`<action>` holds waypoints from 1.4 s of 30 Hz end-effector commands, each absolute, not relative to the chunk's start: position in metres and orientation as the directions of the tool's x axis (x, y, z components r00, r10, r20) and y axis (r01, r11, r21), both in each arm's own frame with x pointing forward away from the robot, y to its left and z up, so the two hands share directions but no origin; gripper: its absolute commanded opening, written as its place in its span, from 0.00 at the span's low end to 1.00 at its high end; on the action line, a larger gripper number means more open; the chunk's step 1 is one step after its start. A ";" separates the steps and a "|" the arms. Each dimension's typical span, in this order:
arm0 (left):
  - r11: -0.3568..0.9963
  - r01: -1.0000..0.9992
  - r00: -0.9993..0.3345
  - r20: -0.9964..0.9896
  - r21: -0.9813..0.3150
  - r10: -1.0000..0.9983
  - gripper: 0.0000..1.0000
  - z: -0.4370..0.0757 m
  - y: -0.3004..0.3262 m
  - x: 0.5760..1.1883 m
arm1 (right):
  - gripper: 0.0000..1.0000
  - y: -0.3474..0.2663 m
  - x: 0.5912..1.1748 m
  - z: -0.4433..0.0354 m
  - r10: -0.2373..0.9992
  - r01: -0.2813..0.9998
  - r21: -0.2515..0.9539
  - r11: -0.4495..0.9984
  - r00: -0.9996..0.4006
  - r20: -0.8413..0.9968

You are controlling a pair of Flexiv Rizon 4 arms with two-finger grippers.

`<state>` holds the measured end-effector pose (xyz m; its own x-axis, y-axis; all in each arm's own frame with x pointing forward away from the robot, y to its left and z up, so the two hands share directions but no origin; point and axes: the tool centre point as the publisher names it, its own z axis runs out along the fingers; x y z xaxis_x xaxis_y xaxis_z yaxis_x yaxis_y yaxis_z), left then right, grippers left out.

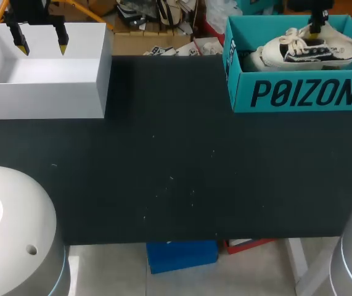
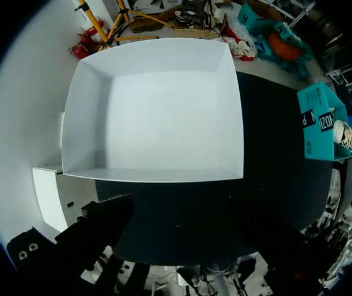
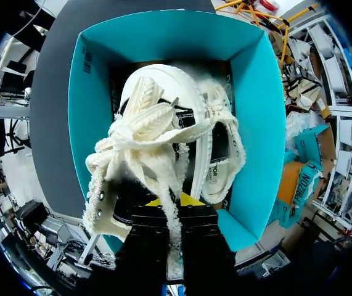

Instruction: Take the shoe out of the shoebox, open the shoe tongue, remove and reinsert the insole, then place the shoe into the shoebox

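Biggest thing first: a black table (image 1: pixel 176 172) takes up most of the head view. At its far left corner an open white box (image 1: pixel 46 98) is parked, with nothing seen inside it in either the head view or the left wrist view. Across at the far right corner sits the teal shoebox (image 1: pixel 299 92), lid off, printed front wall facing the near side.

The shoe (image 1: pixel 314 50) is inside the shoebox - a black-and-white low-top with chunky cream laces. Its toe is pointed left and its upper shows above the front wall. In the right wrist view it is seen from above, the laces bunched up toward the gripper. A second shoe (image 3: pixel 222 154) with a fleecy lining is tucked right beside it, against the box wall.

The left gripper (image 1: pixel 40 42) is held above the white box, released - the two yellow tips are spread well apart, with nothing between them. The right gripper (image 1: pixel 315 28) is down at the top of the shoe, by the collar. From the wrist camera only a bit of yellow is seen behind the laces, so it can't be told whether the shoe is grasped or just touched.
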<state>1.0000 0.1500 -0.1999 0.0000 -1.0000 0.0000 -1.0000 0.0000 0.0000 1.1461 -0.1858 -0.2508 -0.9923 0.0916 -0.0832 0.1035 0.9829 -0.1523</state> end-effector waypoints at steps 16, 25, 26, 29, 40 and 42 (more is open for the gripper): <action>0.000 -1.000 0.000 0.000 0.000 -1.000 1.00 -0.200 0.150 1.000 | 0.00 -0.109 1.064 -0.116 0.143 0.181 -0.242 0.953 -0.976 -0.165; 0.000 -1.000 0.000 0.000 0.000 -1.000 1.00 -0.200 0.150 1.000 | 0.00 -0.061 0.994 -0.102 0.135 0.184 -0.228 0.956 -0.967 -0.217; 0.000 -1.000 0.000 0.000 0.000 -1.000 1.00 -0.200 0.150 1.000 | 0.00 -0.055 0.985 -0.104 0.135 0.185 -0.229 0.956 -0.967 -0.218; 0.000 -1.000 0.000 0.000 0.000 -1.000 1.00 -0.200 0.150 1.000 | 0.00 -0.032 0.959 -0.108 0.120 0.168 -0.216 0.962 -0.968 -0.219; 0.000 -1.000 0.000 0.000 0.000 -1.000 1.00 -0.200 0.150 1.000 | 0.00 0.077 0.898 -0.160 0.111 0.143 -0.193 0.971 -0.980 -0.167; 0.000 -1.000 0.000 0.000 0.000 -1.000 1.00 -0.200 0.150 1.000 | 0.00 0.100 0.896 -0.172 0.113 0.140 -0.175 0.974 -0.981 -0.156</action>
